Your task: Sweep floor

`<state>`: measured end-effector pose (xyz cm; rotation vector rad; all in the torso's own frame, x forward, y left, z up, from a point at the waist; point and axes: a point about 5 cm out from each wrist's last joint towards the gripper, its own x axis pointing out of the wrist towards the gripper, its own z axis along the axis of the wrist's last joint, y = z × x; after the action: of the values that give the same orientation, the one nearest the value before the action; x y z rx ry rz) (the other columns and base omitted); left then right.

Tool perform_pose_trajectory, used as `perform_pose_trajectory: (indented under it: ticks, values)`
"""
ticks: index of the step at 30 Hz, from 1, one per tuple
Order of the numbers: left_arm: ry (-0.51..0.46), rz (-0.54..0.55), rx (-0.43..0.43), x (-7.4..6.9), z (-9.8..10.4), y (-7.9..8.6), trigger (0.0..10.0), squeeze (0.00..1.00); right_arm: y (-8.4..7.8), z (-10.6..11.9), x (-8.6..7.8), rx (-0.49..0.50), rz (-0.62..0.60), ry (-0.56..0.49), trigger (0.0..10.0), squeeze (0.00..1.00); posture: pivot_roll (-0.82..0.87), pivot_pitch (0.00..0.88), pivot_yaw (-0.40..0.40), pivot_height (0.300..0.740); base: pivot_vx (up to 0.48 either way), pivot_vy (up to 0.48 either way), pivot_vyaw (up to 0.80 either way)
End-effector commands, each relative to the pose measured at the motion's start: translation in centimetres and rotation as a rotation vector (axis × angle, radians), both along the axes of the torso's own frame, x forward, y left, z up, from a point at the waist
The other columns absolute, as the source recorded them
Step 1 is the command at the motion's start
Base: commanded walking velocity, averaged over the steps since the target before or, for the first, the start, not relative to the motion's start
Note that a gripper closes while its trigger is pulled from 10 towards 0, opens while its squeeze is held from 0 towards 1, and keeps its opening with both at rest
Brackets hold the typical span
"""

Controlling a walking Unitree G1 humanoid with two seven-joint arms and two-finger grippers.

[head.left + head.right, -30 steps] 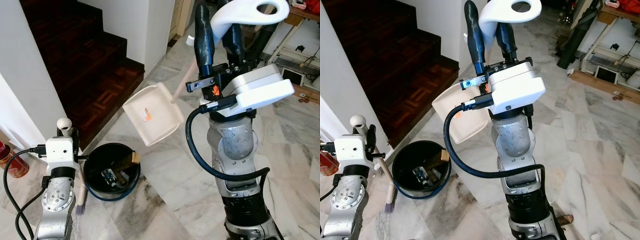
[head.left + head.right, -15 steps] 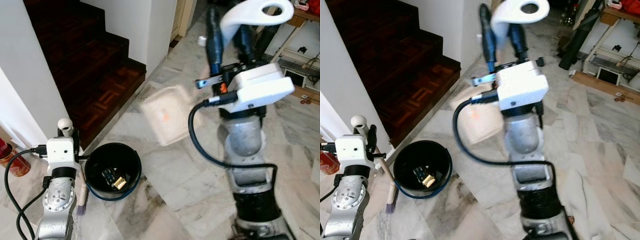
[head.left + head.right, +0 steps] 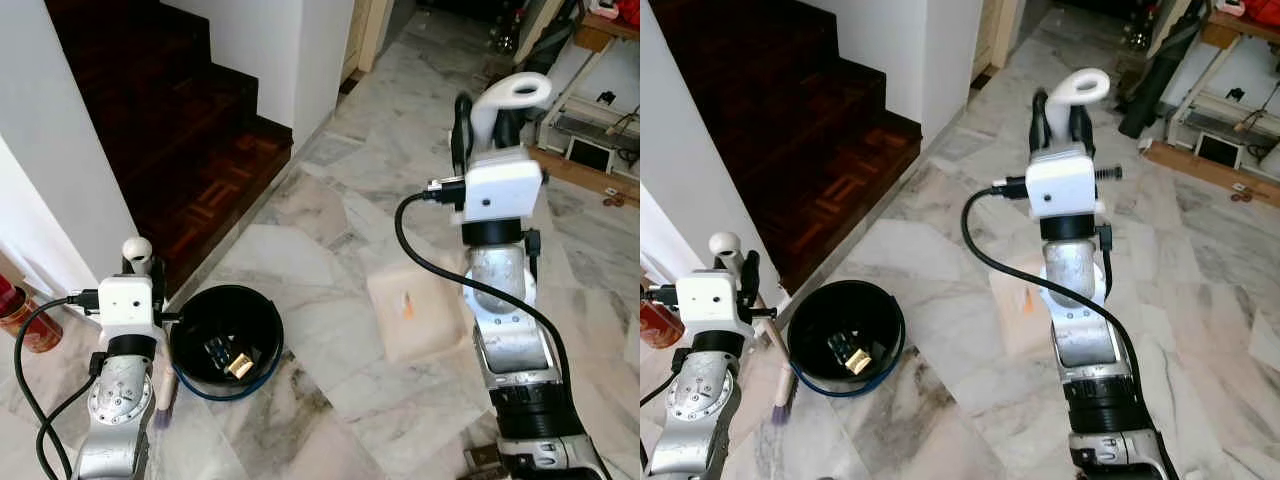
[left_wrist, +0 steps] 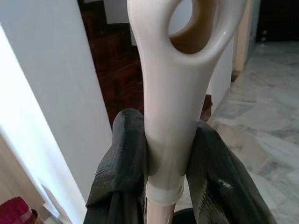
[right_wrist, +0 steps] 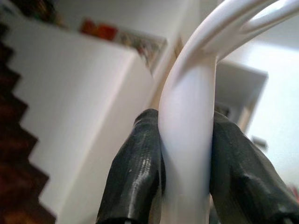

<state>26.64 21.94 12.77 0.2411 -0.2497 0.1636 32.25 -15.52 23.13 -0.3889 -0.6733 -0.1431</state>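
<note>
Marble floor (image 3: 330, 330) by stairs. Right gripper (image 3: 490, 115) clenched on dustpan handle (image 3: 510, 95); pan (image 3: 415, 310) hanging above floor, handle upright. Left gripper (image 4: 163, 154) clamps broom handle (image 4: 173, 93), upright beside black bin (image 3: 225, 345); broom nearer bin.

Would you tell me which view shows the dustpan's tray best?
The left eye view: the dustpan's tray hangs above the marble floor beside the right arm. In the right eye view that arm covers most of it. The right wrist view shows its handle clamped in the right end effector.

open marble floor (image 3: 330, 330) between black bucket (image 3: 225, 340) and dustpan (image 3: 415, 315); stairs (image 3: 190, 130) block left.
</note>
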Motion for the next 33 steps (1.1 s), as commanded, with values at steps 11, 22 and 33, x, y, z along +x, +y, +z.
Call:
perform_pose_trajectory:
  ticks: [11,22,33]
  values:
    - [0.048,-0.062,-0.083,-0.5,-1.2,-1.2,10.0,0.0,-3.5,-3.5,0.1,0.057,-0.142,0.092,10.0,0.0,0.15,0.121,-0.126,0.74,0.0,0.0,0.0]
    - [0.029,-0.068,-0.103,-0.7,-0.6,-1.1,10.0,0.0,-4.4,-6.0,0.0,0.246,-0.121,0.168,10.0,0.0,0.15,0.102,-0.121,0.74,0.0,0.0,0.0]
    - [0.051,-0.068,-0.106,-2.0,-1.2,-1.2,10.0,0.0,-4.3,-7.1,-0.6,0.26,-0.095,0.185,10.0,0.0,0.15,0.068,-0.12,0.74,0.0,0.0,0.0]
